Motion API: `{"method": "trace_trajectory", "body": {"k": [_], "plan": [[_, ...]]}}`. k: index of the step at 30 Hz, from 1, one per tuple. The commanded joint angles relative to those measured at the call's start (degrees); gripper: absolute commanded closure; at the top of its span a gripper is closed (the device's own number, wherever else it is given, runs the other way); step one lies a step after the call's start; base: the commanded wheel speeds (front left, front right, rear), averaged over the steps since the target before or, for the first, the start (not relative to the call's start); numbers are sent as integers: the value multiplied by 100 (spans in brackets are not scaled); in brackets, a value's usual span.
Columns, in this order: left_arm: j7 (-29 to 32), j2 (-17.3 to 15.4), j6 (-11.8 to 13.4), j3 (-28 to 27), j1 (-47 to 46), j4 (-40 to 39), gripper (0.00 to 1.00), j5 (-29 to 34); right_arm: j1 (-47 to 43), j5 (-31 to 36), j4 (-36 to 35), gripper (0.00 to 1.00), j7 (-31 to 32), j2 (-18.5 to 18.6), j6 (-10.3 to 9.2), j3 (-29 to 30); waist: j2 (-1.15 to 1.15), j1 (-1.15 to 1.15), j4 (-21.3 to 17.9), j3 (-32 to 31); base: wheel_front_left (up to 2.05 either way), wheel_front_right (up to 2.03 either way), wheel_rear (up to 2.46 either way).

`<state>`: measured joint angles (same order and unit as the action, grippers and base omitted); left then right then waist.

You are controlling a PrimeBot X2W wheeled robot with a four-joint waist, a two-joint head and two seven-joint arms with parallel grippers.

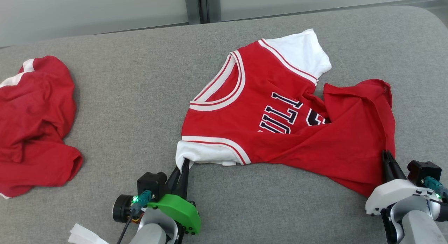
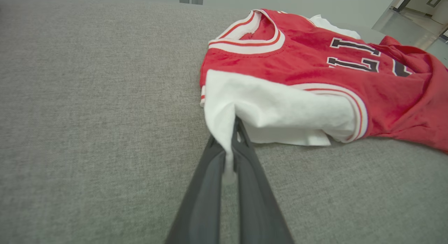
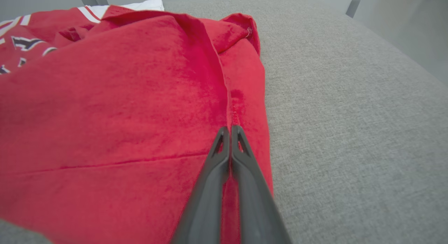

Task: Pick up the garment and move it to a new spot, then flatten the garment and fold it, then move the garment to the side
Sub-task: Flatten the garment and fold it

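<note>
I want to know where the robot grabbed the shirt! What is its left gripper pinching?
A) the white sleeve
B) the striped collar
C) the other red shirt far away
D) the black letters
A: the left gripper is shut on the white sleeve of the jersey.

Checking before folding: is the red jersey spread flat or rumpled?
Rumpled: the jersey is flat near the collar, but its lower half is bunched into folds that cover part of the lettering.
</note>
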<state>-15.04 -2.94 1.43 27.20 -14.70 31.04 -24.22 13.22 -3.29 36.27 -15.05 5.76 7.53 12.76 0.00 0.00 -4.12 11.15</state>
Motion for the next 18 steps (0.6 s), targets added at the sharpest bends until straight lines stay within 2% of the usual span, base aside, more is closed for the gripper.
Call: {"method": "trace_trajectory", "body": {"k": [1,13,15,18], "plan": [[-19,-3,-34,-38,50,9,100,36,-32,-24,-11,100,-17,20,-8,-9,0,0,-5,-7,0,0,0],[-19,-3,-35,-244,118,-119,100,95,-136,-301,-605,100,-17,62,-8,-246,0,0,-43,-128,0,0,0],[-19,-3,-24,-324,136,-240,100,92,-169,-616,-829,100,30,37,-9,-494,0,0,-52,-166,0,0,0],[-19,-5,-69,-480,96,-434,100,56,-224,-1521,-1311,100,350,40,-9,-964,0,0,-31,-211,0,0,0]]}}
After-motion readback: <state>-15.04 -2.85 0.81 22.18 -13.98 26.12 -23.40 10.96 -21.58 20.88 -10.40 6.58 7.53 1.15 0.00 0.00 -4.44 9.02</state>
